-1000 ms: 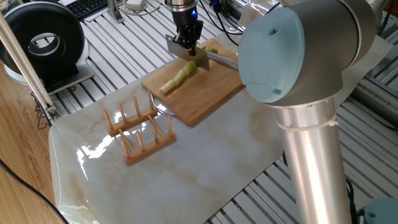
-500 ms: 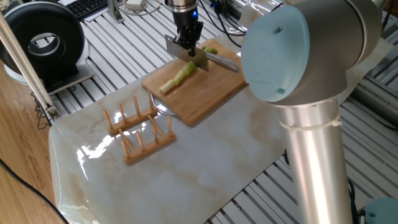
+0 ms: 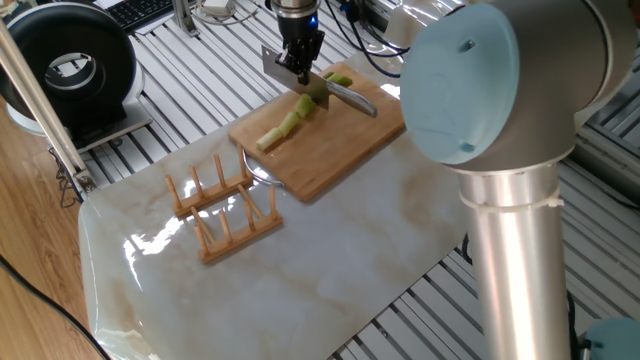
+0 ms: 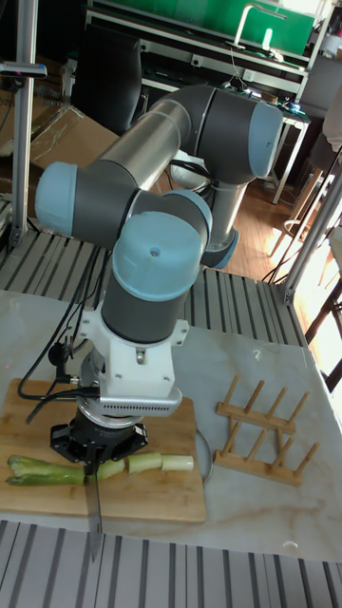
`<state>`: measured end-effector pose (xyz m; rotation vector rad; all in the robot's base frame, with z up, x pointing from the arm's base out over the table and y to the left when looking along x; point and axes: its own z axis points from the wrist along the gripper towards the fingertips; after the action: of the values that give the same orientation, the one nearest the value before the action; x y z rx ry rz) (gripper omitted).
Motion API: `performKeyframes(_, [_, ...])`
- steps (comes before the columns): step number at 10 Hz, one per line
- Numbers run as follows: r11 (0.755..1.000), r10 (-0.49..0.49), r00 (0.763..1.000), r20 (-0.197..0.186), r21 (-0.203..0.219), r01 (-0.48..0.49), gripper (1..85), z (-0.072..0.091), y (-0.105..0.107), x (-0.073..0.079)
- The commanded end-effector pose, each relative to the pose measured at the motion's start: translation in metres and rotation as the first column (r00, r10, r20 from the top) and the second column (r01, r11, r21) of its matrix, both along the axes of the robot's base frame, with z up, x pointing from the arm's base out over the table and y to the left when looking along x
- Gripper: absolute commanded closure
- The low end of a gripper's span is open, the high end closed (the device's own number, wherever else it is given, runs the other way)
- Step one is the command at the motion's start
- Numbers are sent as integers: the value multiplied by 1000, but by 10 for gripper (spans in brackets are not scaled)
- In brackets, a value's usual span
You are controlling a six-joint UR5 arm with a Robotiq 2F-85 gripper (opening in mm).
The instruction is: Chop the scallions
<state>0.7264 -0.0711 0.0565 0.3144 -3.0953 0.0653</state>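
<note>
In the fixed view I see my gripper [image 3: 301, 70] from above and a little behind; my fingers are narrow and hold a knife [image 3: 318, 88], whose silver blade lies across the scallions [image 3: 290, 122] on the wooden cutting board [image 3: 330, 145]. This view shows the blade well, and the fingers below the wrist too. The tall fixed view looks from the opposite side: there my gripper [image 4: 95, 454] is under the big grey arm, and I see only a thin dark line of the knife [image 4: 94, 499] going down over the front edge of the cutting board [image 4: 142, 499]. That view shows the scallions [image 4: 100, 468] more clearly: a long dark-green piece on one side of the blade, and some short pale segments on the other side, lying in one row, end to end. The long axis of the stalk runs along the board, roughly square to the blade, with the whitish end toward the wooden rack [image 3: 225, 208] and the green end away from it. The rack [image 4: 264, 430] stands on the marble tabletop [image 3: 330, 260] just beside the board, apart from it. A black fan [image 3: 68, 72] stands beyond the tabletop, seen only in the fixed view.
</note>
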Motion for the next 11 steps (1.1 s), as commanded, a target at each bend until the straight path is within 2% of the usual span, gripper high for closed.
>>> performKeyframes(1, [1000,-15,999,39,12,15,843,-1,6,9])
performKeyframes(3, [1000,-22,1000,-19,0,22,843,11,14,0])
performKeyframes(4, [1000,-12,999,-31,-4,12,843,12,14,-3])
performKeyframes(7, [1000,18,999,-49,-10,-19,843,-1,3,-9])
performKeyframes(8, [1000,13,998,-59,-4,-14,843,2,6,-11])
performKeyframes(10, [1000,-12,994,-113,-3,12,843,31,26,-19])
performKeyframes(11, [1000,-12,994,-113,17,14,843,36,32,-21])
